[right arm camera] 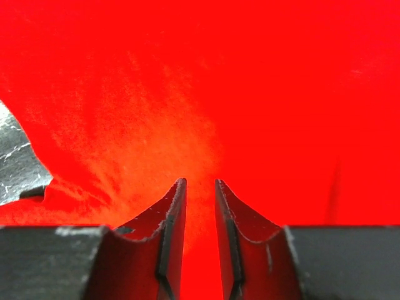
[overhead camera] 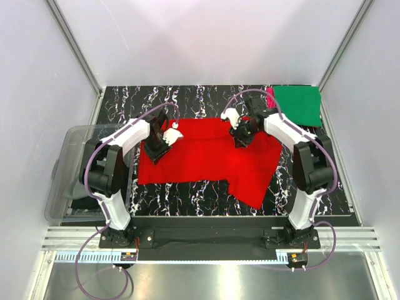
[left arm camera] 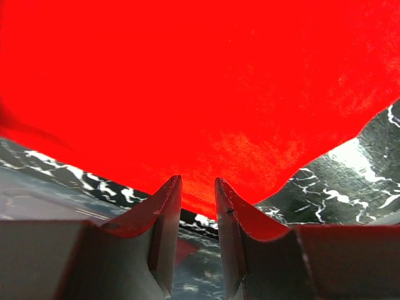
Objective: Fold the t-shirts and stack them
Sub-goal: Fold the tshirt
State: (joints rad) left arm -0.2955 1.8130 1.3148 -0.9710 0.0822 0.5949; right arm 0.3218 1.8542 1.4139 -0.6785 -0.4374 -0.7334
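On the marbled table (overhead camera: 187, 100) the red t-shirt (overhead camera: 206, 159) lies spread out. At its left part is the left gripper (left arm camera: 197, 180), at its right the right gripper (right arm camera: 200, 181). Both have fingers narrowly apart over the cloth, and whether they grasp it I cannot tell. The green t-shirt (overhead camera: 299, 105) lies folded far right.

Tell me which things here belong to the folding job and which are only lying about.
Job:
- red shirt, spread out
- green shirt, folded
- pink shirt, showing at the green one's left edge

Lying about:
- clear plastic bin, far left
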